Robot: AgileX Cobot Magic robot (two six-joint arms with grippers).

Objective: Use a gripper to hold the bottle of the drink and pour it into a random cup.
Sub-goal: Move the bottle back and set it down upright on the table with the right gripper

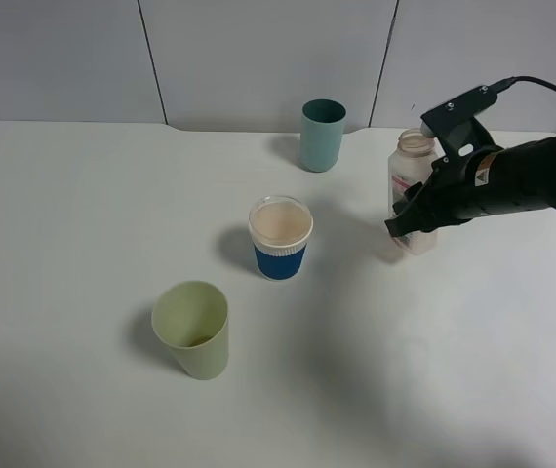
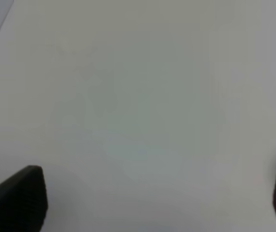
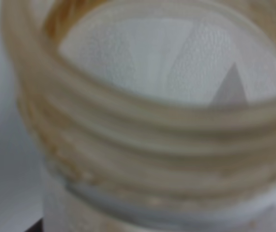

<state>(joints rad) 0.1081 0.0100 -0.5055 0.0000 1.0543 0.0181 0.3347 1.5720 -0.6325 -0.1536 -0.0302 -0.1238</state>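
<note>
White table (image 1: 83,214), bottle (image 1: 413,187) half-hidden

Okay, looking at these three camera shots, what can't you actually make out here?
- Right hand grip: in the exterior high view its fingers sit against the bottle, hiding the contact.
- Bottle's liquid level: right wrist view shows only the blurred neck, too close.
- Left hand: only its fingertips show, cut off by the edge.
- Teal cup contents: inside too dark.

The right wrist view shows the bottle (image 3: 147,121) only as a blurred neck, cropped all round. The left gripper's (image 2: 157,198) fingertips (image 2: 19,198) are cut off by the frame.
</note>
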